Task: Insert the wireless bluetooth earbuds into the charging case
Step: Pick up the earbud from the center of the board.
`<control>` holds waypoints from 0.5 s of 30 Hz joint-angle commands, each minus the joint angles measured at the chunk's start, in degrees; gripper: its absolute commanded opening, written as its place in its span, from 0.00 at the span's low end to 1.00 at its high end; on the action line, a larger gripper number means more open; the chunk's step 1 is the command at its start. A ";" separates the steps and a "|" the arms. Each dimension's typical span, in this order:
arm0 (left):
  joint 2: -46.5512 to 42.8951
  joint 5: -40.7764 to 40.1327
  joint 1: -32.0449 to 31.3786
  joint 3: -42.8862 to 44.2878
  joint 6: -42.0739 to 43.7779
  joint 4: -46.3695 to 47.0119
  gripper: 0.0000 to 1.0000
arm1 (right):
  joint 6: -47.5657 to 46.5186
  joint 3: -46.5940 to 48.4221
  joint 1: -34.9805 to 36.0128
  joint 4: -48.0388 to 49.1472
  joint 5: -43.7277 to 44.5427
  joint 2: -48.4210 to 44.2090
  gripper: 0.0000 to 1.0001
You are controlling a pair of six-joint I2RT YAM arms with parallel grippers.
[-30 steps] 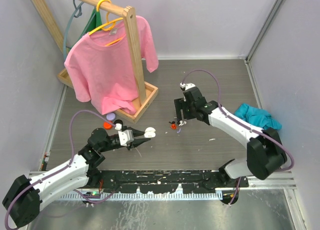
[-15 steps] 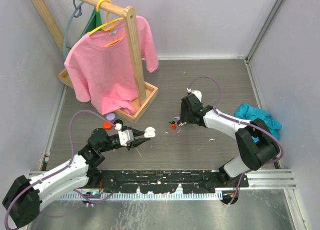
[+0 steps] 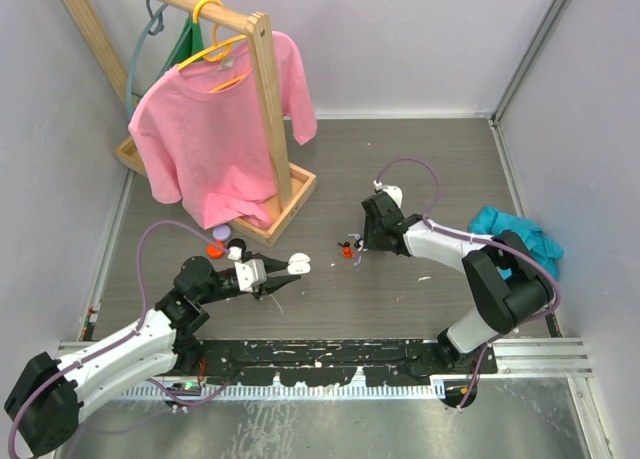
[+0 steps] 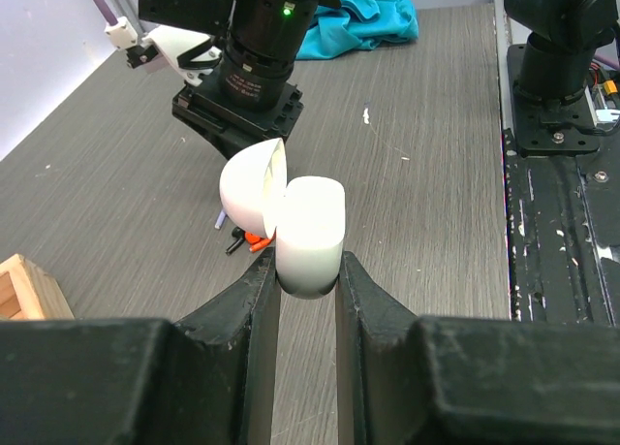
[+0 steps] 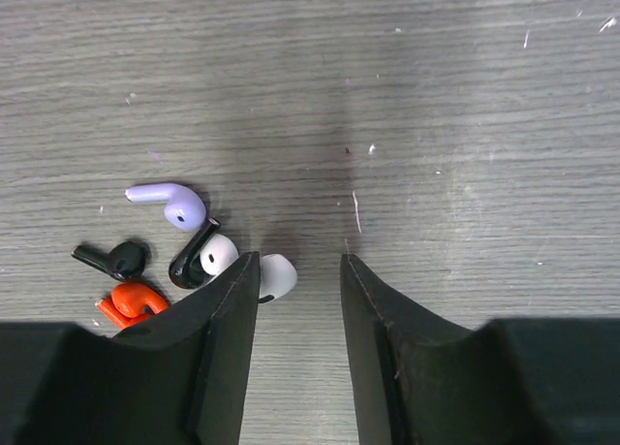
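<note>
A white charging case [image 4: 310, 232] with its lid tipped open is pinched at its base by my left gripper [image 4: 308, 270], well above the table; from above, the case [image 3: 298, 263] is left of centre. The earbuds [image 3: 348, 249] lie in a small cluster on the table: purple [image 5: 174, 203], black [image 5: 116, 259], orange [image 5: 131, 300] and a white one in a black piece [image 5: 218, 254]. Another white earbud [image 5: 278, 275] lies inside my right gripper [image 5: 298, 266], against the left finger. The jaws stand apart, down at the table, and the right finger is clear of it.
A wooden rack [image 3: 268, 109] with a pink shirt [image 3: 210, 129] stands at the back left. Round orange [image 3: 215, 249] and purple [image 3: 222, 234] cases lie by its base. A teal cloth [image 3: 510, 234] sits at the right, and a black rail [image 3: 320, 354] runs along the near edge.
My right gripper has dropped down onto the earbud cluster and its jaws have narrowed. The left gripper and the white case have stayed put.
</note>
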 commanded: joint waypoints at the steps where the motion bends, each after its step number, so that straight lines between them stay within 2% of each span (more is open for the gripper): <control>1: -0.90 -0.47 -0.14 0.38 0.53 1.36 0.00 | 0.15 -0.48 -0.26 2.00 -0.42 0.08 0.42; 6: -1.19 -0.45 -0.13 0.38 0.44 1.37 0.00 | -1.14 -0.61 -0.28 0.18 -1.21 -1.04 0.35; 15: -1.34 -0.12 -0.16 0.38 0.05 1.54 0.00 | -3.01 0.54 -0.28 -4.07 -2.39 -1.96 0.35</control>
